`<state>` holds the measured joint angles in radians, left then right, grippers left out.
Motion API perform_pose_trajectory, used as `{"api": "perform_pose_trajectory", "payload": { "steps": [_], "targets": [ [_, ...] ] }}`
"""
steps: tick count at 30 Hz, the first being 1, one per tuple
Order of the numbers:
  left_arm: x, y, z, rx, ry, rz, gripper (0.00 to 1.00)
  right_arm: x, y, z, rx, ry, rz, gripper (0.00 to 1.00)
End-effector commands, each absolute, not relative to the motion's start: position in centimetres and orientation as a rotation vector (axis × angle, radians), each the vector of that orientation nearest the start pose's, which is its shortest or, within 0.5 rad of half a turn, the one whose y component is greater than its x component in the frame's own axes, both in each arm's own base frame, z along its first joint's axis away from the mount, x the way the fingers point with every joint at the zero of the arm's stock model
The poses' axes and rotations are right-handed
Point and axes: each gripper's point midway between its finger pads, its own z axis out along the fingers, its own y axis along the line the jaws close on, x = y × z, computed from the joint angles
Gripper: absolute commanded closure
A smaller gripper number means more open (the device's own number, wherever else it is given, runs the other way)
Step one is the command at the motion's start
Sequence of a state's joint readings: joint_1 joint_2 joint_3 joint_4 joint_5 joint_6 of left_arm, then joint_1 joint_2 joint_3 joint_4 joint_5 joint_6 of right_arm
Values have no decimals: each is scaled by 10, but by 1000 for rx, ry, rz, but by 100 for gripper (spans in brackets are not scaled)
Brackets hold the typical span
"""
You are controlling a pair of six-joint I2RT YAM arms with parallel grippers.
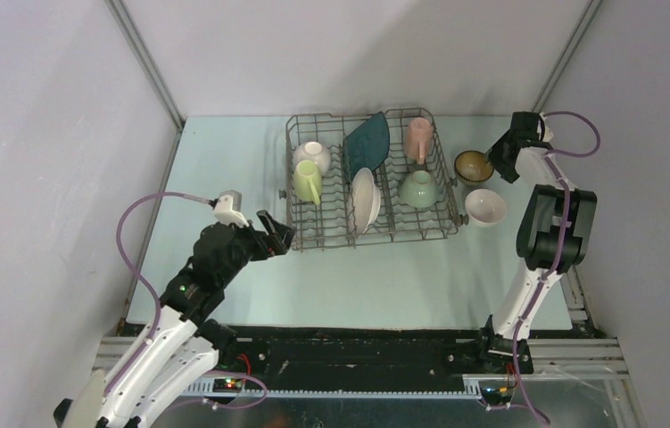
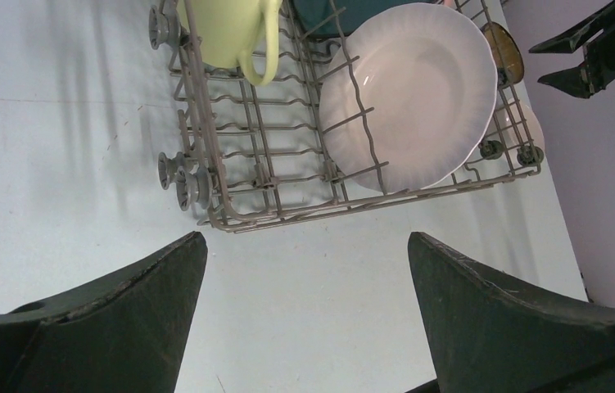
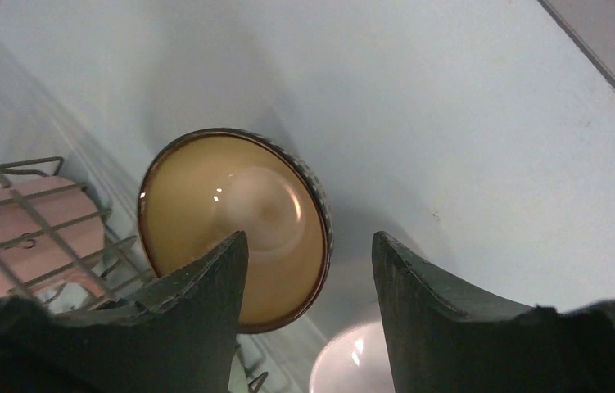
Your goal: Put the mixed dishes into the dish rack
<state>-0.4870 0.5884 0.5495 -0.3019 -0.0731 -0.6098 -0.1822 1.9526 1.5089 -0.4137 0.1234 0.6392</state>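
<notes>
**Six dishes racked, two bowls on the table, both grippers open**

Your left gripper (image 1: 281,237) hovers over the table (image 1: 358,285) just off the near-left corner of the dish rack (image 1: 313,234), jaws spread wide and holding nothing.

Inside the rack, from the left:
- A white bowl (image 1: 311,152) sits at the back, with the yellow-green mug (image 1: 307,181) in front of it.
- The dark teal square plate (image 1: 367,143) stands on edge at the back, with the white round plate (image 1: 365,200) in front of it, also on edge.
- The pink mug (image 1: 418,136) sits at the back, with the pale green bowl (image 1: 419,190) in front.

Just right of the rack, on the table, are the brown bowl (image 1: 473,166) and, closer to the arm bases, a second white bowl (image 1: 485,207).

Your right gripper (image 1: 497,162) is down at the brown bowl with its jaws apart. In the wrist view the bowl's rim shows between them. You cannot tell whether they touch it.
</notes>
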Motion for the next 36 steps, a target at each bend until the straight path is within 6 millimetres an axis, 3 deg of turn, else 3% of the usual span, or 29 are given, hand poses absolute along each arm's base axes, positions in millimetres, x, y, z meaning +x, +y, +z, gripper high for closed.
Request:
{"api": "perform_pose_trajectory", "payload": {
  "steps": [1,6,10,14,15,19,29,32,34,36],
  "targets": [
    [238,-133,214,-159,1903,-649,0,503,-84,90,1021,2220,60,40],
    [237,-134,220,-136,1877,-658,0,506,-79,69,1014,2255,92,43],
    [237,-134,218,-139,1885,-655,0,511,-71,58,996,2286,147,51],
    [237,-136,216,-137,1893,-660,0,513,-69,62,993,2277,163,76],
    [237,-137,217,-133,1891,-666,0,512,-70,68,990,2264,158,84],
    [237,-139,217,-125,1891,-673,0,507,-79,98,981,2195,108,98],
    [237,-149,218,-90,1892,-722,0,492,-79,202,917,1961,-13,100],
    [237,-155,223,-62,1879,-757,0,480,-64,232,849,1879,13,100],
    [237,-160,227,-30,1871,-775,0,478,-43,253,743,1852,62,100],
    [238,-163,233,-1,1862,-779,0,477,-3,273,583,1853,155,100]
  ]
}}
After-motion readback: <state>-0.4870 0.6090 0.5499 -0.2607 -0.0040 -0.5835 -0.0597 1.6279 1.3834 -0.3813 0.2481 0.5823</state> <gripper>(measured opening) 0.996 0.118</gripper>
